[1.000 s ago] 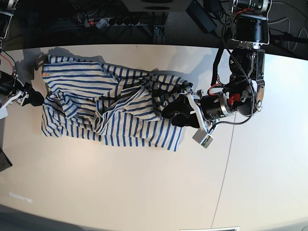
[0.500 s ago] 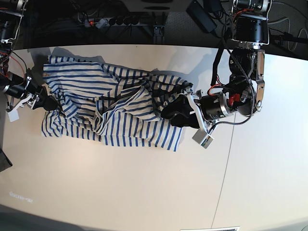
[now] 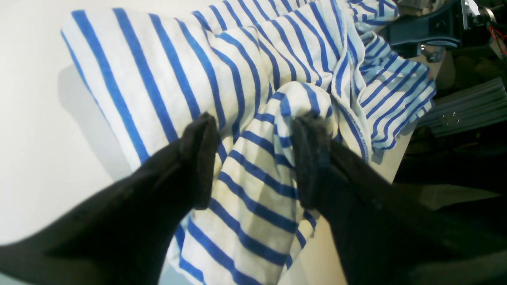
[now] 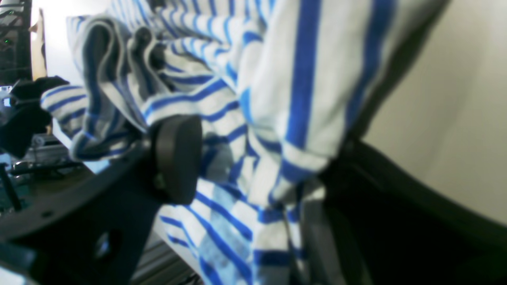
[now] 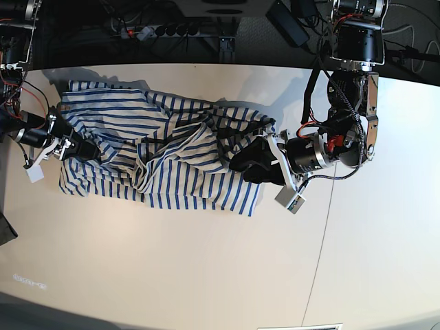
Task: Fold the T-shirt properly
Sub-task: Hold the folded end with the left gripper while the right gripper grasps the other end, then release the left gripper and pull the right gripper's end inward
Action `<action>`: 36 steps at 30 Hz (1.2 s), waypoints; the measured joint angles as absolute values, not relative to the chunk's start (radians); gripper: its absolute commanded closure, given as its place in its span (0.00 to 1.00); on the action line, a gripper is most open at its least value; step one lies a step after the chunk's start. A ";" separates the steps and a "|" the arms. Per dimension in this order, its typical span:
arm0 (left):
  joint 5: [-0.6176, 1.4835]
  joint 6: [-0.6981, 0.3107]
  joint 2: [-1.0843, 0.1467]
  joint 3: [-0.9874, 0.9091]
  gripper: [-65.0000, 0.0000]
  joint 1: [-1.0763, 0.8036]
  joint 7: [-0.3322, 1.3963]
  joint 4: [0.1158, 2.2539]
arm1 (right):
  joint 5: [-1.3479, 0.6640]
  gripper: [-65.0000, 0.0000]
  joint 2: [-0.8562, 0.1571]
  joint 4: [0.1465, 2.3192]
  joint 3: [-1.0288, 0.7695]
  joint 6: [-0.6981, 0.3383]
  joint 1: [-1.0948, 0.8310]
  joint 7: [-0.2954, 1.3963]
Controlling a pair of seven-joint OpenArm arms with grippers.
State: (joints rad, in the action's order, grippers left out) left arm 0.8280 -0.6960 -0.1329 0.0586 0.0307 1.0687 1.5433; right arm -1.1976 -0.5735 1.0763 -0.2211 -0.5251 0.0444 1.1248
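The T-shirt (image 5: 165, 148), cream-white with thin blue stripes, lies crumpled lengthwise across the pale table (image 5: 206, 268). My left gripper (image 5: 242, 163) sits at the shirt's right end in the base view. In the left wrist view it (image 3: 255, 158) is open, and its black fingers (image 3: 198, 162) straddle a raised fold of the T-shirt (image 3: 253, 186). My right gripper (image 5: 77, 148) is over the shirt's left edge. The right wrist view shows it (image 4: 257, 166) open too, with the T-shirt's (image 4: 301, 79) bunched hem hanging between the round pad (image 4: 178, 158) and the other finger.
A power strip (image 5: 165, 30) and cables lie in the dark strip behind the table's back edge. A thin seam (image 5: 323, 227) runs down the table to the right of the shirt. A dark object (image 5: 5, 230) pokes in at the left edge.
My right gripper has moved right, from beside the shirt's left edge onto the cloth. The left gripper and the right end of the shirt have stayed put.
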 measured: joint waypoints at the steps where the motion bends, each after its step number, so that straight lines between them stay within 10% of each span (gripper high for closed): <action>1: 0.828 -0.696 -0.133 0.059 0.49 0.031 1.069 1.543 | -1.198 0.34 -0.573 1.076 -0.221 -0.525 0.045 1.125; 7: 0.835 -0.696 -0.133 0.059 0.49 0.032 1.068 1.543 | -1.132 1.00 -0.570 1.073 -0.217 -0.525 0.044 1.036; 36: 0.820 -0.696 -0.133 -0.008 0.49 -0.007 1.044 1.537 | -0.915 1.00 -0.660 1.094 -0.308 -0.528 0.047 0.940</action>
State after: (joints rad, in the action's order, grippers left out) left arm 0.8204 -0.6956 -0.1329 -0.0078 -0.0074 1.0439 1.5368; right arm -0.9154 -0.6601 1.0939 -0.3084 -0.5278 0.0471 0.9401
